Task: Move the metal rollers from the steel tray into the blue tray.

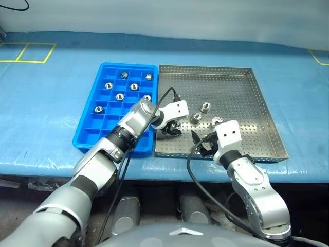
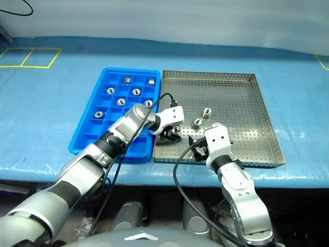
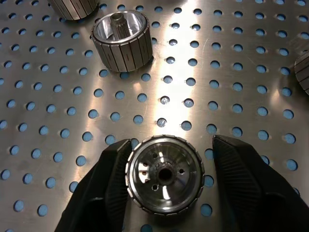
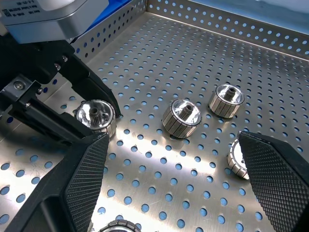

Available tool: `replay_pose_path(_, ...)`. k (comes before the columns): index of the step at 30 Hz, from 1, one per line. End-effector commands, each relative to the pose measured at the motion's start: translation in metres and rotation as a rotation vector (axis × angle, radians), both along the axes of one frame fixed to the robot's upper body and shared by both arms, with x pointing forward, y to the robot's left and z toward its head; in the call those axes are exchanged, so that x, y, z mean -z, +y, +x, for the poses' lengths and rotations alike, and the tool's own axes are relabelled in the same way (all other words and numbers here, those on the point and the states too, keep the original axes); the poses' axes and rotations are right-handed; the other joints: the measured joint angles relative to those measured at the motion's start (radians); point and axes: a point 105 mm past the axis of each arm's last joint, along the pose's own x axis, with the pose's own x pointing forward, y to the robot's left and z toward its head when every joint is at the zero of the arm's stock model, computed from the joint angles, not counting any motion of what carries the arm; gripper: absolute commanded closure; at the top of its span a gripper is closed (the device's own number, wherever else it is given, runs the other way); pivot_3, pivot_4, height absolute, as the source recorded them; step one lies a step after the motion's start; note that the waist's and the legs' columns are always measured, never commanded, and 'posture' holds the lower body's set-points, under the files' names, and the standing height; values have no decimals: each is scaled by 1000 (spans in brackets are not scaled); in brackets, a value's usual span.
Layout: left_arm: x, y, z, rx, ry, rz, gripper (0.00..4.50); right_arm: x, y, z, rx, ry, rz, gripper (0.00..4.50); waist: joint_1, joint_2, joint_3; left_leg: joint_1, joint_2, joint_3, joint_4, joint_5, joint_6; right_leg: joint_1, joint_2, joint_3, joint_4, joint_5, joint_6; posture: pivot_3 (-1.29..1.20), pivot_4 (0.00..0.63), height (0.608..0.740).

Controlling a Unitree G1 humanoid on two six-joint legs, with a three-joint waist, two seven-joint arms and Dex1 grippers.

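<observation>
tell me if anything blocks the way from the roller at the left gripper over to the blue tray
Nothing visible does. The roller sits between the left gripper fingers on the steel tray floor, near the side that borders the blue tray. Between them are both trays' low rims, so it needs lifting over them.

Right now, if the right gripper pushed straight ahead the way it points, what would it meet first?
Probably the roller lying between its open jaws' line, on the steel tray; depth is uncertain, so the right gripper might scrape the tray floor first.
</observation>
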Motion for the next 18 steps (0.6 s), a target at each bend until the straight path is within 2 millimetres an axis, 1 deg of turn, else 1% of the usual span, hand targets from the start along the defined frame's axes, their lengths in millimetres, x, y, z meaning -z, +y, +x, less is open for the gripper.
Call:
replay_pose_path(1, -17, -1, 7, -3, -57, -20, 2787, -13, 1, 2, -4, -61, 4, 0, 0, 0, 0, 0, 0, 0, 0, 0, 0, 0, 0, 0, 0, 0, 0, -109, 150, 740)
replay_pose_path(4, -34, -3, 15, -55, -103, -103, 2786, -13, 2, 3, -10, -60, 4, 0, -2, 0, 0, 0, 0, 0, 0, 0, 0, 0, 0, 0, 0, 0, 0, -89, 150, 740)
replay_pose_path(6, -51, -3, 21, -110, -141, -190, 2786, -13, 3, 4, -12, -60, 4, 0, -1, 0, 0, 0, 0, 0, 0, 0, 0, -1, 0, 0, 0, 0, 0, -86, 150, 740)
replay_pose_path(8, -68, 0, 26, -171, -183, -289, 2786, -13, 4, 4, -15, -60, 5, 0, 1, 0, 0, 0, 0, 0, 0, 0, 0, -1, 0, 0, 1, 0, 0, -86, 150, 740)
replay_pose_path(10, -84, 7, 32, -264, -224, -396, 2786, -13, 6, 3, -24, -60, 6, 0, 2, 0, 0, 0, 0, 0, 0, 0, 0, 0, 0, 0, 0, 0, 1, -77, 150, 740)
replay_pose_path(12, -98, 28, 40, -427, -328, -501, 2786, -13, 9, 3, -38, -60, 10, 0, 2, 0, 0, 0, 0, 0, 0, 0, 0, 0, 0, 0, 0, 1, 2, -69, 150, 740)
replay_pose_path(14, -105, 52, 43, -574, -428, -560, 2786, -13, 13, 3, -58, -62, 11, 0, 1, 0, 0, 1, 0, 0, -1, 0, 0, 0, 0, 0, 0, 2, 3, -60, 150, 740)
replay_pose_path(17, -102, 86, 34, -748, -511, -596, 2786, -16, 22, 3, -113, -78, 10, 0, 3, 0, 0, 2, 0, 0, -1, 0, 0, 0, 0, 0, 1, 3, 5, -27, 150, 740)
replay_pose_path(18, -100, 94, 29, -774, -528, -595, 2786, -17, 25, 3, -134, -84, 8, 0, 6, 0, 0, 2, 0, -1, -1, 0, 0, 1, 0, 0, 1, 3, 5, -18, 150, 740)
